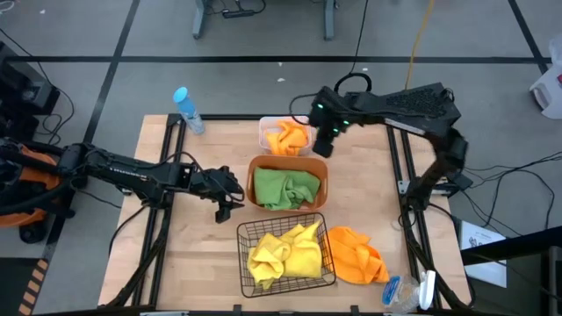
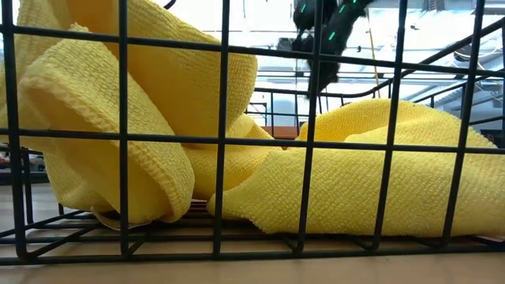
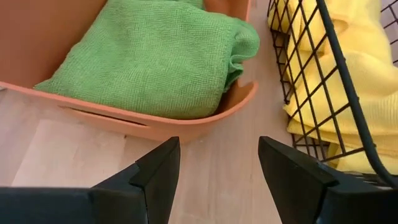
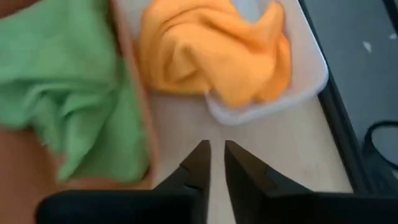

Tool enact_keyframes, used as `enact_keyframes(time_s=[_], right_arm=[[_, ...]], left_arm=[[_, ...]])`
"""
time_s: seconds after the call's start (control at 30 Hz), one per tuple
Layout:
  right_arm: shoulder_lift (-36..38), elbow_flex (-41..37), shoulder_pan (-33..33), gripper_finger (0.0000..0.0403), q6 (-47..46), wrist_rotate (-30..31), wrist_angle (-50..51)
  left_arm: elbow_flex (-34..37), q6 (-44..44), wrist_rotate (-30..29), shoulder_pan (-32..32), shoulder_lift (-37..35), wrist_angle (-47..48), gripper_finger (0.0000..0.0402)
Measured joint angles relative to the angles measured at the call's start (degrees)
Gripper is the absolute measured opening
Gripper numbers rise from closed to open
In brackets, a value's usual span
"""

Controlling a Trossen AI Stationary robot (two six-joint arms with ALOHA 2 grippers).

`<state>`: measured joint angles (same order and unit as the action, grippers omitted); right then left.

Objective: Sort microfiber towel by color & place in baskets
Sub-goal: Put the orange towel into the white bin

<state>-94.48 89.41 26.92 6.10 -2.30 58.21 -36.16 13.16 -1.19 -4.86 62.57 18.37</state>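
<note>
Wooden table (image 1: 193, 254), loose orange towel (image 1: 356, 254) crumpled, no clear axis

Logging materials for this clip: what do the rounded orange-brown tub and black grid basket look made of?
Rounded orange-brown tub: likely plastic, smooth matte moulded wall with a thin, rounded rim. Black grid basket: seemingly coated metal wire, thin crossing bars with open gaps.

My left gripper (image 1: 230, 198) hangs low with its fingers spread and empty, while my right gripper (image 1: 321, 146) points down, fingers nearly together, empty.
</note>
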Motion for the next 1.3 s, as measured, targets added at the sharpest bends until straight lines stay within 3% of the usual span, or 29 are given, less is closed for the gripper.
enact_keyframes(time_s=[0.17,0.37,0.53,0.67,0.83,1.03,1.3], right_arm=[[8.7,-0.5,-8.9,0.0099,-12.7,5.4,10.1],[15.8,-7.6,-27.6,0.0157,-31.3,14.1,17.0],[21.0,-19.2,-42.3,0.0188,-47.5,14.3,14.4],[22.9,-27.4,-49.8,0.0204,-57.1,14.3,9.2],[22.5,-34.4,-54.2,0.0229,-62.8,14.2,0.1],[20.5,-40.8,-55.2,0.0271,-63.3,14.0,-8.7],[16.5,-44.4,-55.2,0.0299,-65.6,12.3,-11.5]], left_arm=[[0.0,0.0,-1.5,-2.8,0.0,-1.2,0.0223],[0.0,0.0,-2.8,-6.4,0.0,-3.6,0.0223],[0.0,0.0,-3.5,-8.3,0.0,-5.8,0.0223],[0.0,0.1,-3.6,-8.7,0.0,-7.3,0.0223],[0.0,2.6,-5.3,-8.7,0.0,-7.6,0.0223],[0.0,4.6,-7.2,-8.8,0.0,-7.6,0.0223],[0.0,4.6,-7.7,-8.8,0.0,-7.6,0.0223]])
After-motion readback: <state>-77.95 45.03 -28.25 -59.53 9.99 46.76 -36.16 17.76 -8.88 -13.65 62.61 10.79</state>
